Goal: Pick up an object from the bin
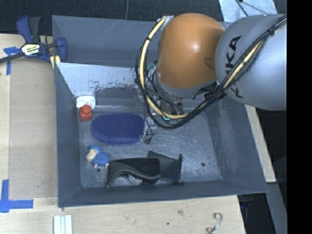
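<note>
left edge of grey metal bin: sloped wall, floor to its right.
upper left of floor, close to that wall: small white-and-red thing, white part on top, red part below.
lower left of floor: small blue-and-yellow toy figure, lying down, well below the white-and-red thing.
between those two and a little right: dark blue oval pad, lying flat, long axis across the frame, textured top; near the toy figure, contact not clear.
along the lower wall: black curved thing, lying flat, left end just beside the toy figure, just below the pad.
centre of frame: gripper, hanging under the orange wrist cover; lowest visible part at the right end of the dark blue oval pad, so nearest to that thing. touching or just beside: cannot tell.
released or clenched: cannot tell, hidden under cover and looped cables.
upper right of frame: grey arm, coming in over the bin's right wall.
</note>
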You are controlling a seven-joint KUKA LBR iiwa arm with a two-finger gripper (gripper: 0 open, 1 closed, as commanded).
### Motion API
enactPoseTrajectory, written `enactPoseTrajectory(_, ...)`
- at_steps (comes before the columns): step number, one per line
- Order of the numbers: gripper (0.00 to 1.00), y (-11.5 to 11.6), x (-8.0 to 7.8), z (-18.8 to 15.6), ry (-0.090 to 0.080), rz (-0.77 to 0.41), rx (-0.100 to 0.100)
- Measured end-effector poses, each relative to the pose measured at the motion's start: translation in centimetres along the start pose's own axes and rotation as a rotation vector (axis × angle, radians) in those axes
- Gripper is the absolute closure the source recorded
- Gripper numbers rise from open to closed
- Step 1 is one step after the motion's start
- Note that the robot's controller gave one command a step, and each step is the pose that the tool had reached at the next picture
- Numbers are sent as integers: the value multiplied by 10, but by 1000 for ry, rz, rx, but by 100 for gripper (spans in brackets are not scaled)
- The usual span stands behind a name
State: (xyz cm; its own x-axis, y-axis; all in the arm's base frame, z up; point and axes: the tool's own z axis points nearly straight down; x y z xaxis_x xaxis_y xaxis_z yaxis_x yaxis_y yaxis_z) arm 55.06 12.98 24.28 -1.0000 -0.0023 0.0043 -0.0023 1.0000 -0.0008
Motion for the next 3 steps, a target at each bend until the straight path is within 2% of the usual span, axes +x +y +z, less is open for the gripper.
enactPoseTrajectory(1, 0, -5, -26, 170, -21, -180, -3)
enactPoseTrajectory(2, 100, -5, -24, 167, -9, -179, -2)
enactPoseTrajectory(3, 100, -14, -41, 36, -16, -133, -2)
